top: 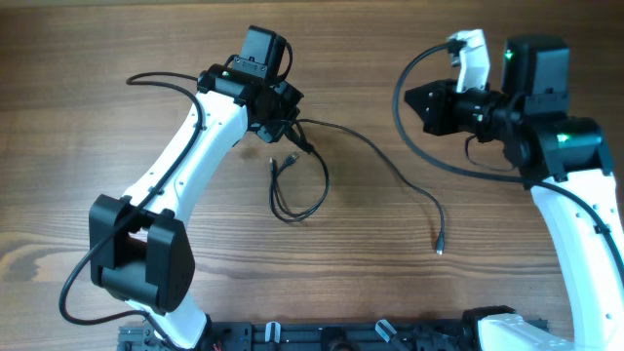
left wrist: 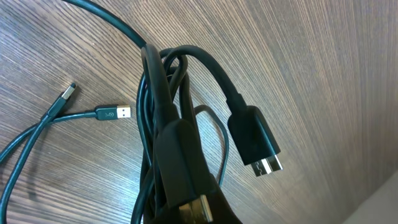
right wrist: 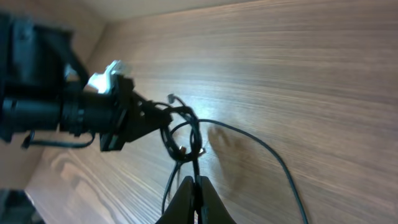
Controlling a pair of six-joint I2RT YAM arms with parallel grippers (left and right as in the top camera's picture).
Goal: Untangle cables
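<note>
My left gripper (top: pixel 281 119) is shut on a bundle of thin black cables (top: pixel 292 136) and holds it well above the table. From the bundle a double loop (top: pixel 297 200) lies on the wood, and one long cable (top: pixel 390 171) runs right to a small plug (top: pixel 440 249). In the left wrist view the left gripper (left wrist: pixel 194 210) holds the bundle (left wrist: pixel 163 124), with a wide flat plug (left wrist: pixel 258 143) hanging free and two small plugs (left wrist: pixel 115 113) on the table. My right gripper (top: pixel 409 97) is shut and apart from the cables; its fingers (right wrist: pixel 198 186) point at the bundle (right wrist: pixel 183 134).
Thick black robot wires (top: pixel 419 146) curve beside the right arm. The wooden table (top: pixel 117 58) extends around the cables. A black rail (top: pixel 322 336) runs along the front edge.
</note>
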